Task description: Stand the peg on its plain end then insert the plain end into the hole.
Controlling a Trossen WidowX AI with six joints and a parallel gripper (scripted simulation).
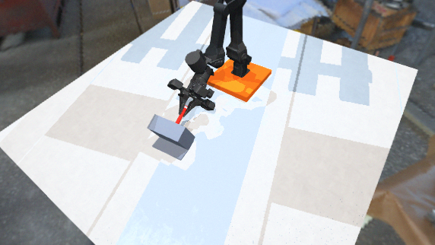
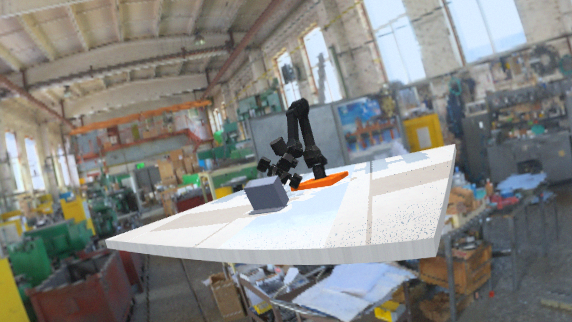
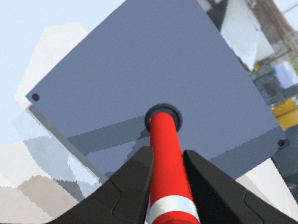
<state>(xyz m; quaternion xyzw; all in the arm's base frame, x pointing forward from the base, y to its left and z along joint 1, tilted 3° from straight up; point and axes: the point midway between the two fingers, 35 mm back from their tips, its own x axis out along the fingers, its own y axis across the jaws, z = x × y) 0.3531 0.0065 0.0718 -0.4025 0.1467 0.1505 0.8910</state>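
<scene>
The red peg [image 1: 180, 119] [image 3: 166, 150] is held between the fingers of my gripper [image 1: 182, 114] [image 3: 166, 157], which is shut on it. Its white band [image 3: 172, 204] is on the gripper's side, and its plain end points at the sloped panel. The grey-blue panel [image 1: 171, 129] [image 2: 267, 194] [image 3: 150, 60] stands in front of the robot. In the wrist view the plain end is at the round hole [image 3: 164, 108], with the dark rim showing above and on both sides of it. How far the end is inside, if at all, cannot be told. In the exterior view the panel hides the peg.
The arm's orange base plate [image 1: 256, 71] [image 2: 325, 181] lies behind the gripper. The panel's lower part [image 1: 171, 149] rests on the table [image 1: 323, 170] [image 2: 400, 214]. Two small dark dots [image 3: 35, 97] [image 3: 281, 143] mark corners of the panel's face.
</scene>
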